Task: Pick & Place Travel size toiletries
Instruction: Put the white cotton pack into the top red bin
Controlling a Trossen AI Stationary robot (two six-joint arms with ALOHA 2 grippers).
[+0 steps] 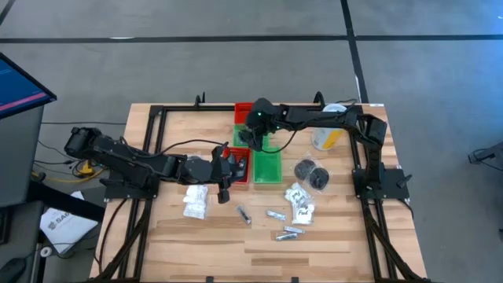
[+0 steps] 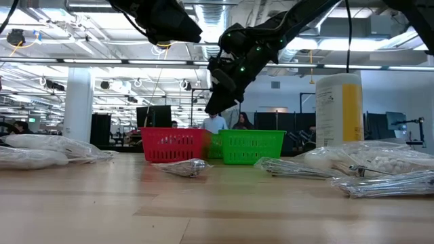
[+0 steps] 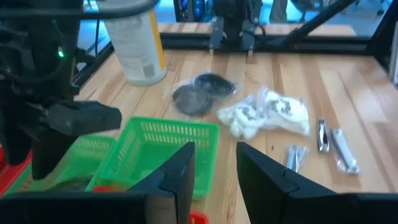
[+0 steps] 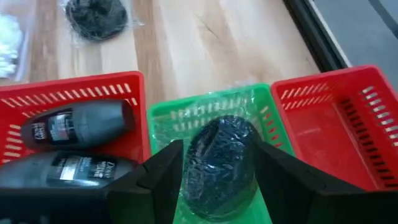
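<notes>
The right gripper (image 1: 255,135) hangs just above centre of the overhead picture, over the green basket (image 1: 267,161). In its wrist view the fingers (image 4: 163,171) are spread apart on either side of a dark round item in clear wrap (image 4: 219,165), which lies in the green basket below; whether they touch it cannot be told. Two dark grey bottles (image 4: 78,124) lie in the red basket (image 4: 18,99) next to it, and a second red basket (image 4: 329,134) stands on the green one's other side.

The left gripper (image 1: 226,174) sits left of centre in the overhead picture, over a red basket (image 1: 237,167). Its fingers (image 3: 181,177) stand apart with nothing between them, above the rim of a green basket (image 3: 168,152).

Right of the baskets in the overhead picture lie two more dark round items (image 1: 311,173) in wrap, with a white sachet (image 1: 299,203) below them and small silvery tubes (image 1: 288,233) toward the lower middle. Another white sachet (image 1: 195,200) lies lower left of the baskets. A yellow canister (image 1: 327,135) stands in the upper right part of the table (image 1: 330,259).
</notes>
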